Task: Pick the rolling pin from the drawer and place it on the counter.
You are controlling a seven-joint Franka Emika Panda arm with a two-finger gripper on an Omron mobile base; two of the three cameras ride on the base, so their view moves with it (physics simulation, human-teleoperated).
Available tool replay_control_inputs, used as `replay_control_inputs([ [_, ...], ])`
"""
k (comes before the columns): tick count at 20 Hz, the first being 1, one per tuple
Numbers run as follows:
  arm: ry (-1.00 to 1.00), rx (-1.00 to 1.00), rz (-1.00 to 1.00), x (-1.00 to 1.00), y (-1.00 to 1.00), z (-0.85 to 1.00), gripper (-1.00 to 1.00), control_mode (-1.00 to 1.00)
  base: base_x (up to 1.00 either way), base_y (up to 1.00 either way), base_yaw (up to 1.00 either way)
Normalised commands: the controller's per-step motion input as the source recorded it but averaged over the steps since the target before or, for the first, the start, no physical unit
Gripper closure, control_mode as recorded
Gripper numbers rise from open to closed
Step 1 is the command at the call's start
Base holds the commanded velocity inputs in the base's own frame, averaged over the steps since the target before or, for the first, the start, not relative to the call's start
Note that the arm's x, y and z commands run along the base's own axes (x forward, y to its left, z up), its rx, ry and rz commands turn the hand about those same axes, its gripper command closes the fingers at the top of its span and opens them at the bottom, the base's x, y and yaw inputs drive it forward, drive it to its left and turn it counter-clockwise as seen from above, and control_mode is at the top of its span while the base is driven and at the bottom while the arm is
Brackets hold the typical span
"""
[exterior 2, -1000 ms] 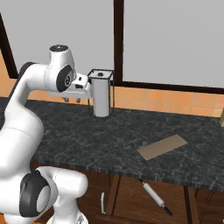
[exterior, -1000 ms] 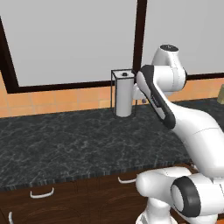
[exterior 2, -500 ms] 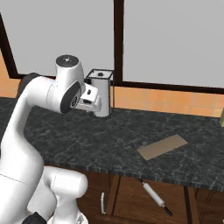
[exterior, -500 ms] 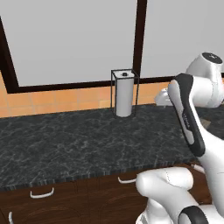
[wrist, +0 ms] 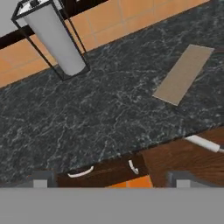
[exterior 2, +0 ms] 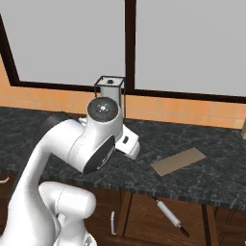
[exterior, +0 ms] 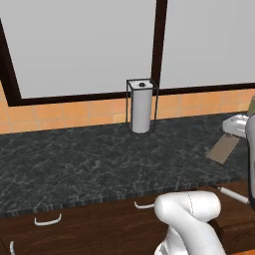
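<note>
The end effector (wrist: pixel 111 178) hangs above the front edge of the tabletop (wrist: pixel 100 118), looking down on it; its two dark fingertips (wrist: pixel 41 179) stand wide apart with nothing between them, so it is open and empty. In the right base view the arm's white wrist sits over the tabletop (exterior 2: pixel 202 175) in front of the paper towel roll (exterior 2: pixel 109 96).

The rolling pin (exterior 2: pixel 169 217) lies below the tabletop edge in the open drawer (exterior 2: pixel 144 218), slanted, its dark handle tip pointing toward the lower right. In the hand view the rolling pin (wrist: pixel 203 143) shows at the right edge against the brown wood, well apart from the fingertips. In the left base view the rolling pin (exterior: pixel 233 194) lies low at the right.

A flat tan board (wrist: pixel 183 73) rests on the tabletop, above the drawer. The paper towel roll (exterior: pixel 141 109) stands upright in its wire holder near the tiled wall.
</note>
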Motion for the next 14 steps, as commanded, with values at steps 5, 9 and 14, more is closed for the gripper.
replay_control_inputs([
  [5,0.0,0.2,-0.32,-0.75,-1.0,-0.3,-1.0,-1.0,0.0,0.0,0.0],
  [9,0.05,0.1,-0.21,-0.75,-0.96,-0.68,-1.0,-1.0,0.0,0.0,0.0],
  [14,0.43,0.11,-0.28,-0.36,-0.64,-0.61,-1.0,-1.0,0.0,0.0,0.0],
])
